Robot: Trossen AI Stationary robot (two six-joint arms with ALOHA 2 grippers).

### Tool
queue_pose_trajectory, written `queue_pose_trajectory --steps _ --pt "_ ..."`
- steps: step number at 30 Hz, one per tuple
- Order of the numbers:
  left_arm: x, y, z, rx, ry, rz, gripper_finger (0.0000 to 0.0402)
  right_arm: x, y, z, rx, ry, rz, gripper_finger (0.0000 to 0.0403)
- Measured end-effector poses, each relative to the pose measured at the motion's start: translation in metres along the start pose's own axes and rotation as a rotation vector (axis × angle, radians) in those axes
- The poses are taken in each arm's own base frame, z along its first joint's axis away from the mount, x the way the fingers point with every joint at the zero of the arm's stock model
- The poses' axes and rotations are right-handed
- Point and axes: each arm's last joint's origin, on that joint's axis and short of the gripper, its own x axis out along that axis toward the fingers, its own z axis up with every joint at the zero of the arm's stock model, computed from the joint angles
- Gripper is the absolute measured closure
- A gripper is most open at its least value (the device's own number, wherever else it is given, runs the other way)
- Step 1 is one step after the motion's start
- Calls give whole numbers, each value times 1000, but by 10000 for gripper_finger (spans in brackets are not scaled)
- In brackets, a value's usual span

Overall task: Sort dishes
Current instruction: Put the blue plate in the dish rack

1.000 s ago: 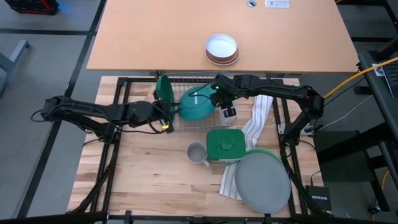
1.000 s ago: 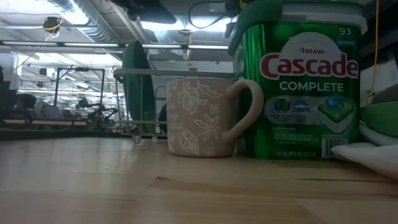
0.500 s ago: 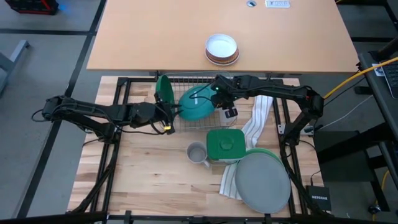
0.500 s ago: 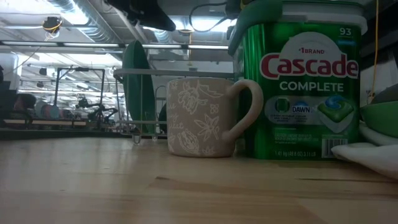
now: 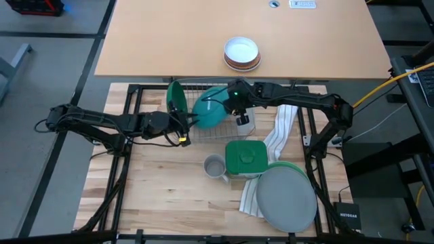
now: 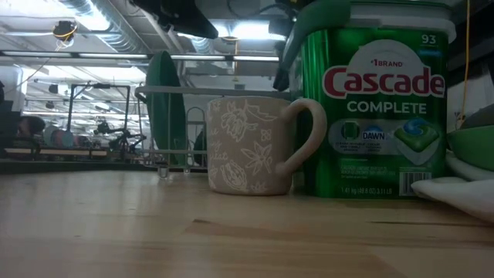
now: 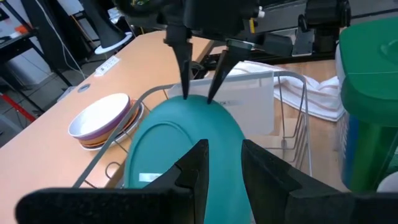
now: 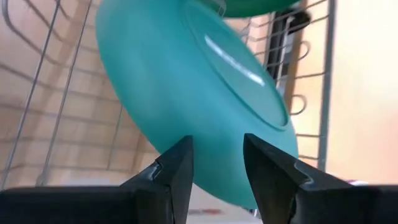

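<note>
The teal plate (image 5: 209, 112) leans tilted in the wire dish rack (image 5: 203, 87) and is held by neither gripper. My left gripper (image 5: 191, 122) and my right gripper (image 5: 233, 108) are part open beside it. The dark green plate (image 5: 177, 100) stands on edge in the rack's left end. The grey plate (image 5: 288, 198) lies on the light green plate (image 5: 293, 167) at the near right, on a white towel (image 5: 279, 129). My left gripper is beside the teal plate on the side toward the table's left, with nothing between its fingers. Its fingers come almost level from the left. The plate is tilted in the rack. My right gripper is near the opposite rim (image 8: 217, 180) with its two fingers (image 7: 185, 68) part open, both over the same face. They slant down from the right and from above. The plate tilts away below them.
A grey mug (image 5: 215, 166) and a green Cascade tub (image 5: 245, 156) stand on the table just in front of the rack. A white bowl with a brown rim (image 5: 242, 53) sits on the far desk. The wooden top at the near left (image 5: 156, 196) is bare.
My right gripper has tipped and gone slightly toward the far edge. The plate now stands steeper and closer to the dark green plate. My left gripper has stayed in place, holding nothing.
</note>
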Motion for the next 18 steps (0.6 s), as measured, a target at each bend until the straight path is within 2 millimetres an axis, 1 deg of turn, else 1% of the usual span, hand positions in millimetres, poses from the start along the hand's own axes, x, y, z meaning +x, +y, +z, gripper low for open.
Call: queue_pose_trajectory --steps 5,12,16,18 --pt "0 0 0 0 0 0 318 0 -5 5 9 -58 -48 259" --pt "0 0 0 0 0 0 318 -1 -9 14 11 -179 -56 259" --pt "0 0 0 0 0 0 318 -1 -10 14 6 -179 -58 259" --pt "0 0 0 1 1 0 318 -3 -8 12 -19 -152 -34 259"
